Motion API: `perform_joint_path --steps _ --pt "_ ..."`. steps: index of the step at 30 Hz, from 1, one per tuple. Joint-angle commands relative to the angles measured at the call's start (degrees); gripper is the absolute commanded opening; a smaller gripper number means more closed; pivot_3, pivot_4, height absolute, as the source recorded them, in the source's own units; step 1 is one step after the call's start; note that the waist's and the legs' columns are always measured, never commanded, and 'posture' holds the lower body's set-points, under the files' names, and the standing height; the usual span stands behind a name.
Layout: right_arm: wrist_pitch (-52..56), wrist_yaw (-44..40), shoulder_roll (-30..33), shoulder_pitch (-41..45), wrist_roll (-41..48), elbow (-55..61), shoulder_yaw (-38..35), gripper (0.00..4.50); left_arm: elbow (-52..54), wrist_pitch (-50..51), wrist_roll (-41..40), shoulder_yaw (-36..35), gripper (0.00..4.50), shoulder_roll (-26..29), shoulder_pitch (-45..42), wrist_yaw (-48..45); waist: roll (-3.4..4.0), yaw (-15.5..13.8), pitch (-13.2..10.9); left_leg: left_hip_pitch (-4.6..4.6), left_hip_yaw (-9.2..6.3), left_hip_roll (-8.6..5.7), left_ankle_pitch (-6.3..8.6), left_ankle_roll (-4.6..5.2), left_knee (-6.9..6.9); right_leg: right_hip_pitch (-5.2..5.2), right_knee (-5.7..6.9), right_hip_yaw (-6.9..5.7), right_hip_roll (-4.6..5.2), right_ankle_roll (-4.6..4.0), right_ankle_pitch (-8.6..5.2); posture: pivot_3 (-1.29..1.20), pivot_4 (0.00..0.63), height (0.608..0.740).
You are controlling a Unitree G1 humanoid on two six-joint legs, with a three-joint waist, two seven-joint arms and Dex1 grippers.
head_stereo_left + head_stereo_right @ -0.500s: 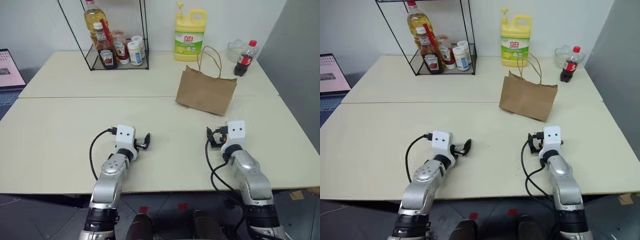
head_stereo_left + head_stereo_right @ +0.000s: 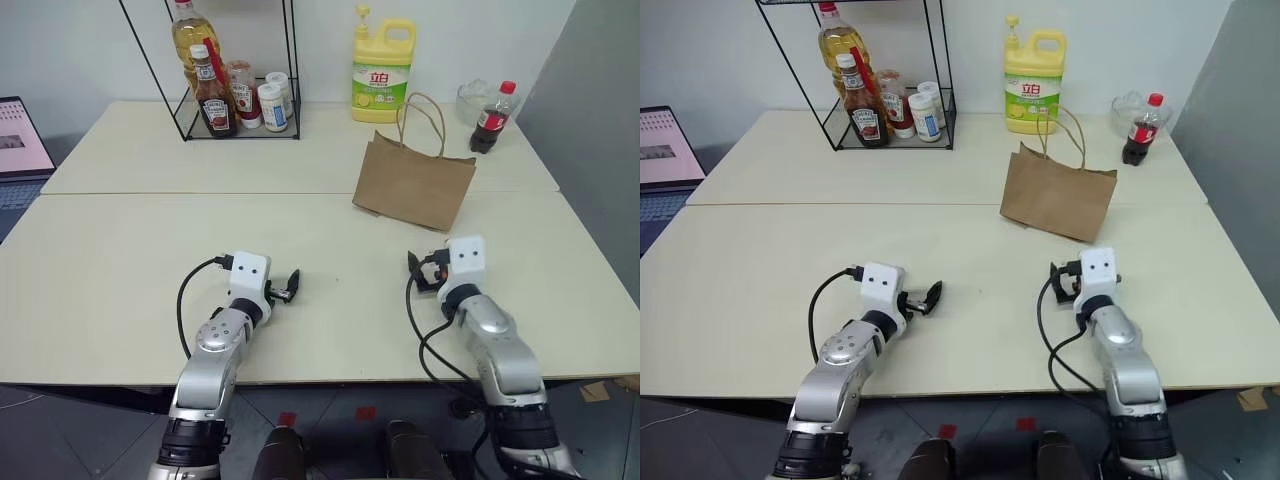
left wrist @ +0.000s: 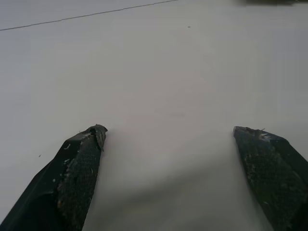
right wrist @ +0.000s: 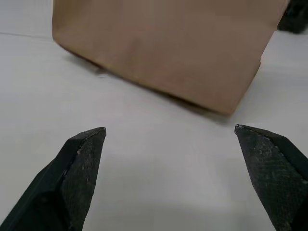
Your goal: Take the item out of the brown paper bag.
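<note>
The brown paper bag (image 2: pixel 413 185) stands upright on the far right part of the table, its thin loop handles raised. The item is hidden; I cannot see into the bag. My right gripper (image 2: pixel 425 270) rests low over the table a short way in front of the bag, open and empty. The right wrist view shows its fingertips (image 4: pixel 86 144) spread wide, with the bag's front face (image 4: pixel 163 43) ahead. My left gripper (image 2: pixel 289 284) lies further left over bare tabletop, also open with nothing between its fingers (image 3: pixel 84 154).
A black wire rack (image 2: pixel 235 90) with sauce bottles stands at the back left. A yellow detergent jug (image 2: pixel 381 75) is right behind the bag, with a cola bottle (image 2: pixel 487 118) and a glass bowl (image 2: pixel 468 95) at the back right. A laptop (image 2: pixel 20 135) sits at the left edge.
</note>
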State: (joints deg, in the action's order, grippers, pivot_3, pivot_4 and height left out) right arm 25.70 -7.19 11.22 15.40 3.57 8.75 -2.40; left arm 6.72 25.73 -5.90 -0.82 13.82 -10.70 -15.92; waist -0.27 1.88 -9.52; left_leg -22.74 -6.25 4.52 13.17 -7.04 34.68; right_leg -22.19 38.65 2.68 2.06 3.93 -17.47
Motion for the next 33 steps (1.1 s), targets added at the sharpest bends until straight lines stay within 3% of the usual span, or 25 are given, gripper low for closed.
perform_joint_path --steps 1,6,13,20,24,33 --pt "-0.13 -2.03 3.06 4.72 1.82 0.09 -3.61 4.5 2.56 1.61 -4.16 -1.58 4.49 2.29 -5.13 -4.91 0.0 -0.02 -0.03 -0.01 0.0 0.0 0.0 0.0 0.0 -0.01 0.0 0.0 0.0 0.0 0.0 0.0 0.15 0.74" --pt "1.2 -9.29 9.89 16.53 5.62 -5.66 -5.93 4.5 4.02 9.23 -12.26 -0.96 4.49 9.96 -15.03 -18.08 0.0 0.13 -0.26 -0.03 0.0 0.0 0.0 0.0 0.07 -0.03 0.07 -0.01 0.0 0.0 0.0 0.0 0.15 0.74" --pt "-4.46 -19.51 15.32 34.19 5.69 -25.66 -3.6 4.5 3.48 15.6 -21.42 -3.13 4.49 19.96 -25.52 -31.38 0.04 0.97 -0.47 -0.07 0.02 0.0 0.0 0.0 -0.06 -0.08 -0.06 -0.01 0.0 -0.01 0.0 0.0 0.15 0.74" --pt "-14.48 -23.92 11.95 49.2 4.91 -50.33 -2.89 4.5 4.95 24.2 -30.57 -8.34 4.49 22.49 -30.28 -31.85 -0.03 1.57 -1.05 -0.09 0.02 0.0 -0.03 -0.06 -0.02 -0.11 0.0 0.0 0.0 -0.01 0.0 0.0 0.15 0.74" --pt "-20.64 -23.6 10.6 55.34 3.04 -63.16 -2.45 4.5 7.16 23.81 -30.27 -8.14 4.49 22.45 -28.12 -28.84 -0.07 1.6 -1.25 -0.12 0.03 0.01 -0.08 -0.14 -0.05 -0.11 -0.03 -0.01 0.01 -0.01 0.0 0.0 0.15 0.74" --pt "-25.77 -22.9 7.64 64.68 -0.52 -79.27 -1.81 4.5 14.57 25.79 -32.25 -8.91 4.49 20.69 -23.13 -21.88 -0.07 1.61 -1.41 -0.12 0.04 0.01 -0.1 -0.18 -0.02 -0.14 0.09 0.01 0.02 -0.01 0.0 0.0 0.15 0.74"
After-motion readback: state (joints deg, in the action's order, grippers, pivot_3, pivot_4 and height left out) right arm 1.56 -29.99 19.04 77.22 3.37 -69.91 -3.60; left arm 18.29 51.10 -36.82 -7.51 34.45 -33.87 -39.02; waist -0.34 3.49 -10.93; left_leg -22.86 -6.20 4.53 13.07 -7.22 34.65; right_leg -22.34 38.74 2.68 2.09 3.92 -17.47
